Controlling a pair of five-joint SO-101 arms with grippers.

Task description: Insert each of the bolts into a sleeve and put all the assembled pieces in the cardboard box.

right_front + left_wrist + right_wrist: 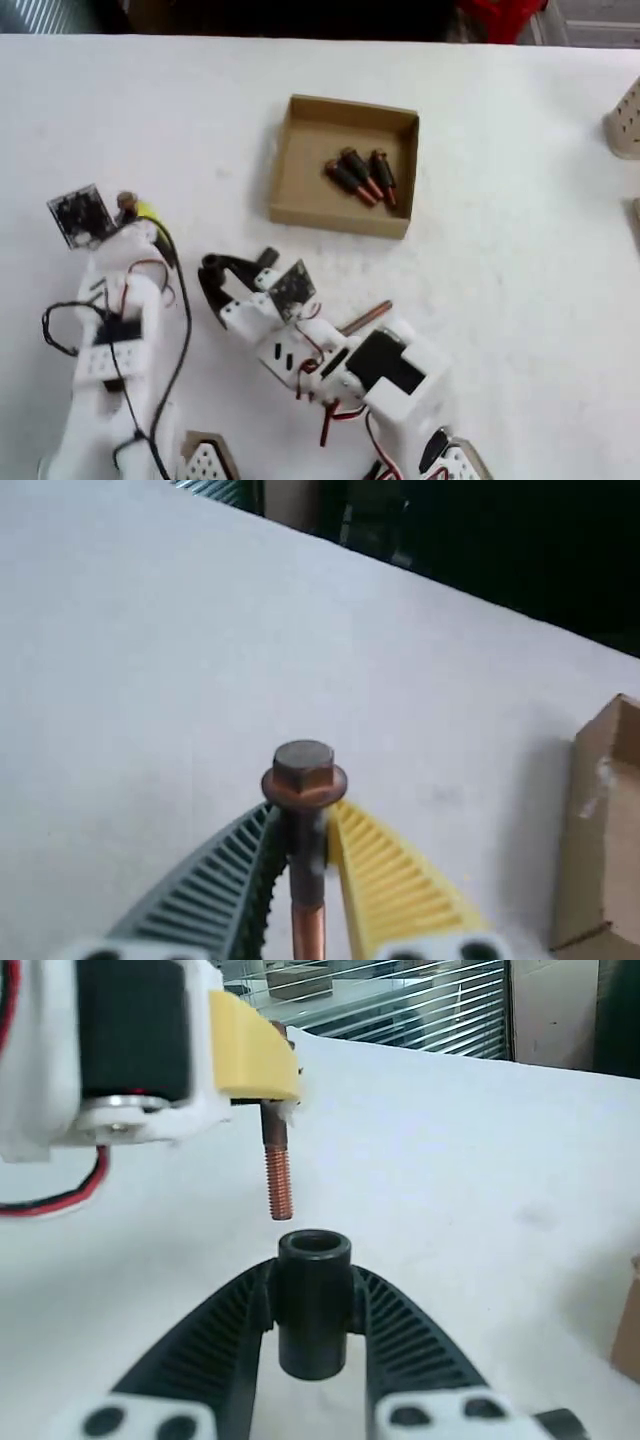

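Already the cardboard box (pixel 302 150) holds three assembled pieces (pixel 360 178) — left gripper (pixel 305 818) pinches bolt (pixel 304 775), right gripper (pixel 314 1282) sleeve (pixel 313 1320).

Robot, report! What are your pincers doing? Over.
Left pincer shut on bolt. Right pincer shut on sleeve. Bolt not yet inserted. Three assembled pieces in cardboard box.

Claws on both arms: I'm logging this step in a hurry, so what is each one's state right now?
Left claw: closed on a copper bolt.
Right claw: closed on a black sleeve.
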